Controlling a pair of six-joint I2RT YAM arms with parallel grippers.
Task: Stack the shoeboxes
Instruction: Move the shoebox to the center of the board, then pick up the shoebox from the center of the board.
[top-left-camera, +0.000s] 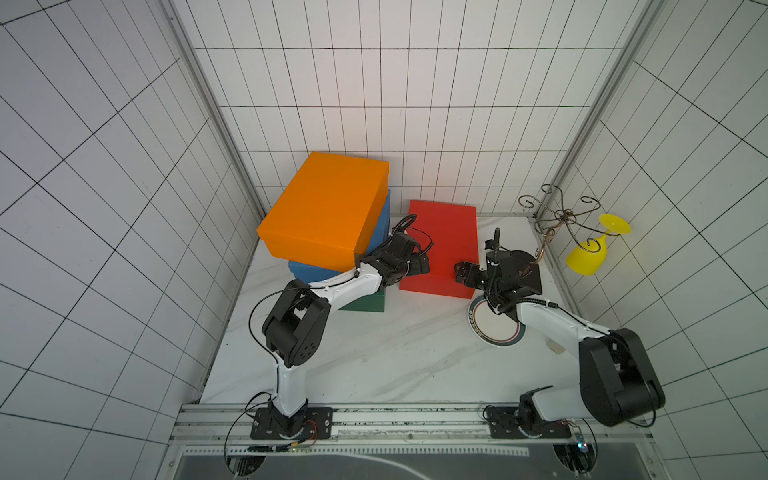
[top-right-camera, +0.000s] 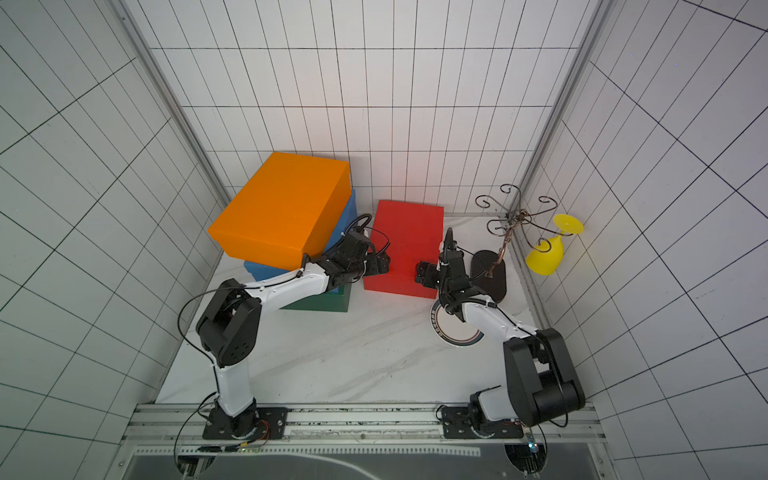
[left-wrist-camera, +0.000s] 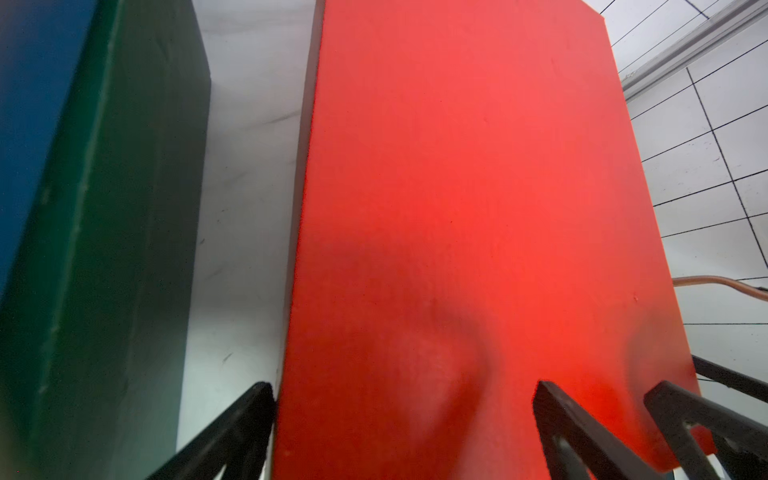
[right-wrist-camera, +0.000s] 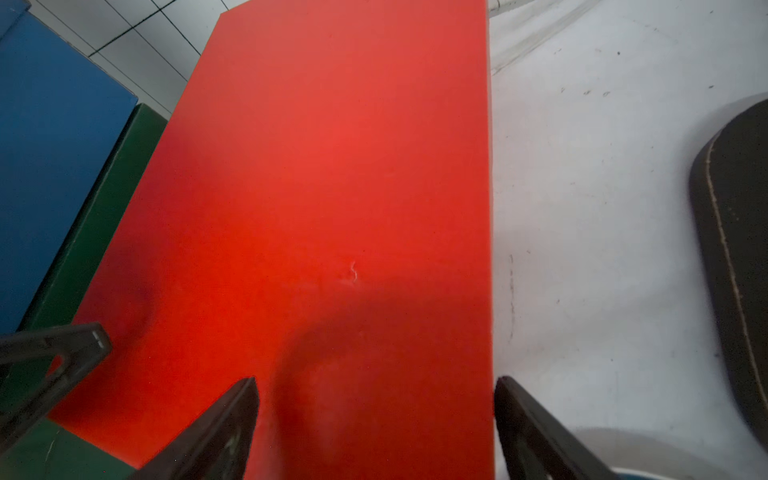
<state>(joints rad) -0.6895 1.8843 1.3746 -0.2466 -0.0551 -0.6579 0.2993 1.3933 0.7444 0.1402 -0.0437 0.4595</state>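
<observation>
Your red box (top-left-camera: 440, 245) lies flat on the counter (top-left-camera: 374, 353), just right of the stack: orange box (top-left-camera: 324, 208) on blue box (top-left-camera: 305, 270) on green box (top-left-camera: 368, 305), each a little askew. The left jaws stand apart over the red box's near-left corner, one finger in the gap beside the green box. The right jaws, also apart, straddle its near-right edge. I judge this a two-sided lift, the lid being too wide for one pair. No box shows a label, and the plate's (top-left-camera: 492, 330) rim markings are too small to read.
</observation>
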